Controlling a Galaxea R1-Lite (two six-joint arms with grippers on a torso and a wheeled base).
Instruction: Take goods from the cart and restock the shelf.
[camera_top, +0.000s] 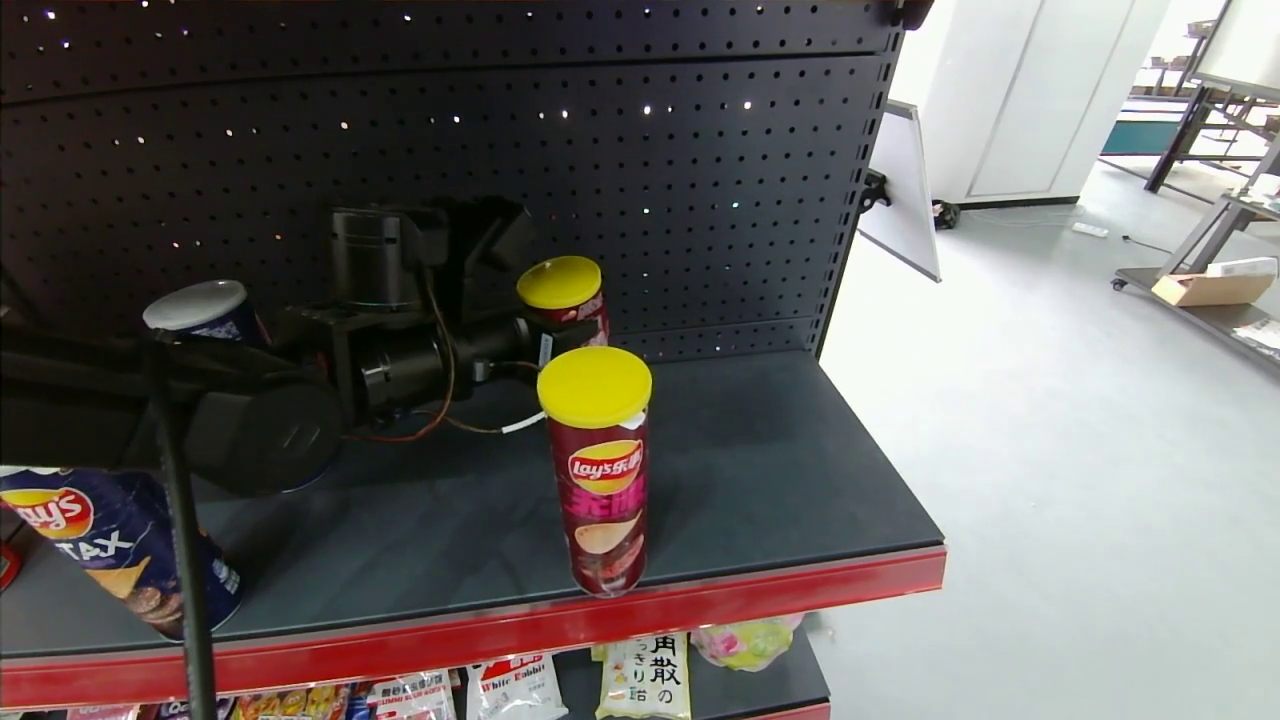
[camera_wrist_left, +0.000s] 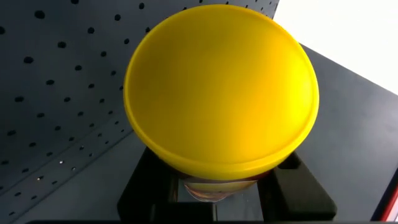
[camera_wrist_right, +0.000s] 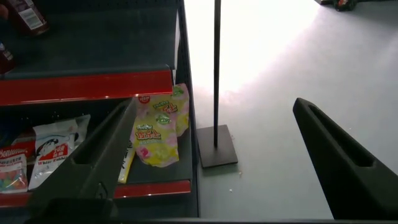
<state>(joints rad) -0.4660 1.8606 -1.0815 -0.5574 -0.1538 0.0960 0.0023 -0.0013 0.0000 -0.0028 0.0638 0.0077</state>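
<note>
1. We saw the left end effector (camera_top: 535, 335) pinching a yellow-lidded chip can (camera_top: 562, 290) at the back of the shelf (camera_top: 780, 470), close to the pegboard (camera_top: 650, 150).
2. A matching can (camera_top: 597, 470) stood upright at the shelf's front edge.
3. The right end effector (camera_wrist_right: 211, 149) hung spread wide, holding nothing, near snack bags (camera_wrist_right: 155, 130) on a lower tier (camera_wrist_right: 155, 188).

Free room lies on the shelf (camera_top: 800, 470) right of the front can (camera_top: 597, 470), out to its right end. Behind that can, the back can (camera_top: 565, 295) stands by the pegboard (camera_top: 700, 200). The left arm (camera_top: 300, 400), a blue can (camera_top: 200, 305), a tilted can (camera_top: 110, 550) and a thin pole (camera_top: 185, 520) crowd the left half.
</note>
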